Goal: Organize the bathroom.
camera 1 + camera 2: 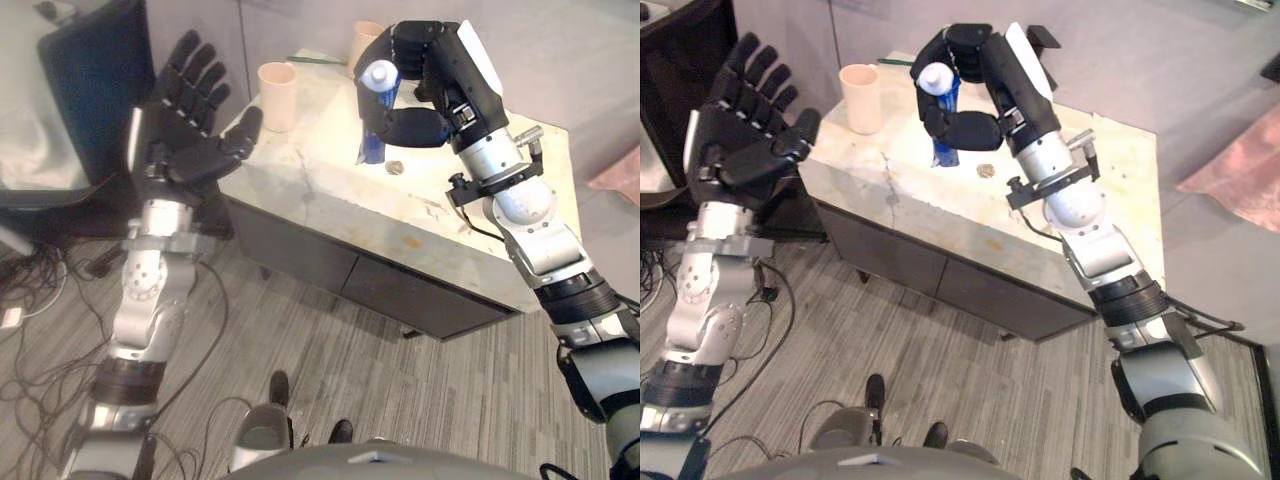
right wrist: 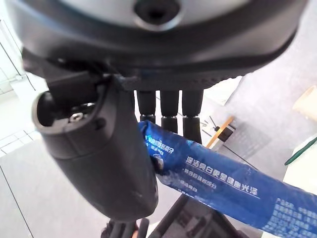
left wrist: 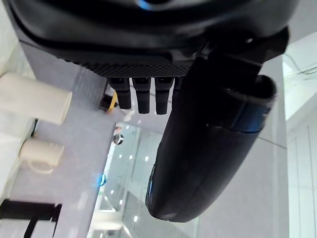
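Right hand (image 1: 425,85) grips the blue toothpaste tube (image 2: 223,181) upright over the marble counter (image 1: 330,190), likely heading for a cup (image 1: 277,95); left hand (image 1: 185,115) spread wide, left of it

You're in a mock bathroom set up in an office or lab space. Marble-look worktop (image 1: 330,200) on dark cabinet doors (image 1: 300,250) reads as a vanity, with two cups (image 1: 277,95) on it and a blue toothpaste tube (image 1: 945,120) held above it. But grey plank floor (image 1: 400,380), loose cables (image 1: 35,290) and a dark chair (image 1: 95,80) beside it say test room.
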{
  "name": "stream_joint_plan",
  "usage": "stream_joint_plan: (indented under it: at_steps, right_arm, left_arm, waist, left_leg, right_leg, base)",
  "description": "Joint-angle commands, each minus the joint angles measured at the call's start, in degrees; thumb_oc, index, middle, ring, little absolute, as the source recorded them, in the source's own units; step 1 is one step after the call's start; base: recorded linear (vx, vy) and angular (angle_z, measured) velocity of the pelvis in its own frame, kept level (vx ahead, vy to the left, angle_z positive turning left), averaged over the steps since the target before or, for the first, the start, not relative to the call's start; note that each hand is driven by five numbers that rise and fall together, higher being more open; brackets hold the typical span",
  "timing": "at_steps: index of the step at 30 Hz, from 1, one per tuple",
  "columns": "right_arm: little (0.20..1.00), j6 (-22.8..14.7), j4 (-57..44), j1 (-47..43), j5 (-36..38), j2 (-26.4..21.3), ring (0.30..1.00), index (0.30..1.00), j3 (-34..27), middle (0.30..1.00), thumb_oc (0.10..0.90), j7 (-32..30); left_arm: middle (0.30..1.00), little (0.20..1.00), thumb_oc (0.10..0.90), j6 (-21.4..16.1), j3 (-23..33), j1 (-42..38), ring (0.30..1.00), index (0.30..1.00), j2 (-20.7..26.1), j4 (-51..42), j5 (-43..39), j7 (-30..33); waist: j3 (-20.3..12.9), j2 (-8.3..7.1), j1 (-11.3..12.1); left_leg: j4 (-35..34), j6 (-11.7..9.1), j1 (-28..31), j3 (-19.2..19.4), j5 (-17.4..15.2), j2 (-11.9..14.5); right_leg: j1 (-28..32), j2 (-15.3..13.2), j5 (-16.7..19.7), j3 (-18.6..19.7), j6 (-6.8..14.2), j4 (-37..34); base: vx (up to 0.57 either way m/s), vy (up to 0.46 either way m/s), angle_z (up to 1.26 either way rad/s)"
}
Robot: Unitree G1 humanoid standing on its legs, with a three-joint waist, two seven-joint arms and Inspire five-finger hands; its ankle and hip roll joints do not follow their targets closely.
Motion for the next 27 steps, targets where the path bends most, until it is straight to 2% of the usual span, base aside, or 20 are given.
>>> stream_joint_plan:
  at_steps: [1,6,10,13,14,16,17,18,19,20,21,22,23,24,25,27]
  right_arm:
    - [0.300,-4.1,1.4,-14.0,3.0,-0.5,0.300,0.300,-3.6,0.300,0.400,-3.3]
    - [0.300,-3.5,3.6,-16.3,2.7,-1.7,0.300,0.300,-3.2,0.300,0.400,-4.7]
    - [0.300,-4.3,5.5,-17.5,1.7,-2.1,0.300,0.300,-2.1,0.300,0.400,-6.7]
    - [0.300,-3.2,5.0,-17.4,-0.4,-1.2,0.300,0.300,-2.1,0.300,0.400,-9.2]
    - [0.300,-2.3,4.7,-17.0,-1.4,-0.9,0.300,0.300,-2.9,0.300,0.400,-9.8]
    - [0.300,-2.0,4.1,-15.6,-2.5,-0.9,0.300,0.300,-3.8,0.300,0.400,-10.2]
    - [0.300,-2.1,4.0,-15.3,-2.6,-1.0,0.300,0.300,-3.9,0.300,0.400,-10.4]
    - [0.300,-2.4,4.0,-14.2,-1.6,-1.9,0.300,0.300,-5.1,0.300,0.400,-10.4]
    - [0.300,-2.5,4.4,-14.4,-1.2,-2.2,0.300,0.300,-5.5,0.300,0.400,-10.2]
    - [0.300,-1.9,5.0,-15.2,-0.9,-2.4,0.300,0.300,-5.8,0.300,0.400,-10.3]
    - [0.300,-1.5,5.2,-15.6,-0.8,-2.5,0.300,0.300,-5.7,0.300,0.400,-10.3]
    - [0.300,-1.5,5.2,-15.7,-0.8,-2.5,0.300,0.300,-5.7,0.300,0.400,-10.4]
    - [0.300,-0.9,5.4,-16.2,-1.2,-2.2,0.300,0.300,-5.2,0.300,0.400,-10.8]
    - [0.300,0.1,4.7,-16.4,-2.2,-1.4,0.300,0.300,-4.4,0.300,0.400,-11.6]
    - [0.300,0.3,4.4,-16.1,-2.6,-1.1,0.300,0.300,-4.2,0.300,0.400,-11.7]
    - [0.300,1.1,2.8,-14.9,-2.7,-0.5,0.300,0.300,-4.3,0.300,0.400,-11.6]
  left_arm:
    - [0.900,0.900,0.800,-10.0,1.8,0.9,0.900,0.900,3.1,-6.4,7.5,4.1]
    - [0.900,0.900,0.800,-9.5,2.6,1.3,0.900,0.900,3.5,-5.4,7.5,2.7]
    - [0.900,0.900,0.800,-7.0,2.2,2.1,0.900,0.900,4.4,-5.7,7.0,1.3]
    - [0.900,0.900,0.800,-5.6,2.2,2.2,0.900,0.900,4.8,-5.8,4.4,-1.1]
    - [0.900,0.900,0.800,-3.9,1.5,1.7,0.900,0.900,5.0,-5.9,3.2,-2.1]
    - [0.900,0.900,0.800,-2.2,0.3,0.7,0.900,0.900,5.3,-5.7,2.2,-2.5]
    - [0.900,0.900,0.800,-2.0,0.1,0.5,0.900,0.900,5.3,-5.6,2.0,-2.7]
    - [0.900,0.900,0.800,0.4,-1.9,-1.3,0.900,0.900,4.9,-5.3,2.6,-2.5]
    - [0.900,0.900,0.800,0.6,-2.5,-1.7,0.900,0.900,4.9,-5.1,2.5,-2.5]
    - [0.900,0.900,0.800,1.1,-3.9,-2.8,0.900,0.900,4.8,-4.6,1.9,-2.8]
    - [0.900,0.900,0.800,1.2,-4.6,-3.1,0.900,0.900,4.8,-4.5,1.9,-2.9]
    - [0.900,0.900,0.800,1.2,-4.6,-3.2,0.900,0.900,4.8,-4.4,1.9,-2.8]
    - [0.900,0.900,0.800,1.6,-5.9,-3.9,0.900,0.900,4.5,-4.1,2.0,-2.7]
    - [0.900,0.900,0.800,2.0,-7.5,-5.2,0.900,0.900,4.0,-3.4,2.6,-1.8]
    - [0.900,0.900,0.800,2.6,-8.0,-5.7,0.900,0.900,3.8,-3.2,2.8,-1.1]
    - [0.900,0.900,0.800,3.8,-8.5,-6.1,0.900,0.900,3.1,-2.7,4.1,0.2]
  waist:
    - [-6.3,-0.15,0.4]
    - [-6.9,-0.19,0.1]
    - [-7.1,1.17,0.0]
    - [-7.4,2.22,-0.2]
    - [-7.6,3.42,-0.9]
    - [-7.5,5.10,-1.9]
    - [-7.5,5.21,-2.1]
    - [-6.9,6.78,-3.8]
    - [-6.8,6.95,-4.5]
    - [-6.8,6.95,-5.7]
    - [-7.0,6.57,-6.1]
    - [-7.1,6.72,-6.1]
    - [-7.4,6.11,-6.7]
    - [-7.8,4.90,-7.6]
    - [-8.0,4.47,-8.4]
    - [-8.0,4.17,-9.6]
  left_leg:
    - [9.0,-3.9,2.7,2.9,-9.0,2.6]
    - [8.1,-4.4,4.1,4.4,-8.6,3.5]
    - [6.7,-3.3,5.4,2.1,-9.1,2.2]
    - [4.4,-2.3,7.4,1.1,-9.1,1.5]
    - [1.7,-1.3,9.2,0.1,-8.9,1.0]
    - [-0.4,-0.1,10.8,-0.7,-8.5,1.1]
    - [-0.7,0.1,10.9,-0.7,-8.5,1.0]
    - [-1.9,0.6,12.4,-1.0,-8.8,1.2]
    - [-2.3,0.5,12.8,-1.3,-8.8,1.2]
    - [-3.4,0.3,13.3,-1.8,-8.5,0.9]
    - [-3.8,0.3,13.3,-2.5,-8.4,0.3]
    - [-3.9,0.3,13.4,-2.6,-8.3,0.5]
    - [-4.5,0.3,13.7,-3.4,-8.1,-0.5]
    - [-5.1,0.3,14.4,-4.2,-8.3,-2.1]
    - [-5.3,0.4,15.0,-4.9,-8.8,-2.7]
    - [-4.9,1.0,15.7,-5.7,-10.5,-3.4]
  right_leg:
    - [-2.1,-0.1,-5.5,1.9,1.7,4.3]
    - [-2.0,-0.6,-5.8,1.6,1.9,5.0]
    - [-3.5,-3.5,-7.1,2.0,3.4,9.9]
    - [-4.7,-5.4,-8.7,2.5,4.9,14.3]
    - [-6.0,-7.0,-10.5,2.8,5.8,19.6]
    - [-8.7,-9.6,-10.1,3.0,7.0,29.3]
    - [-9.4,-10.2,-10.2,3.2,7.3,31.2]
    - [-14.6,-11.5,-8.7,6.2,7.5,43.5]
    - [-15.7,-10.2,-8.4,7.9,7.5,44.7]
    - [-17.2,-6.4,-8.8,10.7,7.4,43.7]
    - [-17.4,-4.8,-8.8,11.8,7.0,40.8]
    - [-17.1,-4.6,-8.6,11.6,6.9,40.3]
    - [-16.6,-2.9,-8.4,12.0,6.1,34.2]
    - [-16.4,-1.4,-6.5,12.0,5.7,22.9]
    - [-16.2,-0.5,-3.9,12.1,6.0,17.5]
    - [-17.1,0.1,-1.9,12.6,6.1,14.9]
  base:
    - [0.06,0.116,0.18]
    - [0.10,0.106,0.36]
    - [0.20,0.237,0.58]
    - [0.29,0.271,0.76]
    - [0.26,0.295,0.59]
    - [0.22,0.277,0.61]
    - [0.25,0.270,0.64]
    - [0.22,0.192,0.48]
    - [0.30,0.177,0.47]
    - [0.17,0.012,0.54]
    - [0.15,0.002,0.72]
    - [0.16,-0.024,0.67]
    - [0.25,-0.074,0.48]
    - [0.33,-0.095,0.31]
    - [0.29,-0.099,0.21]
    - [0.20,-0.055,0.17]
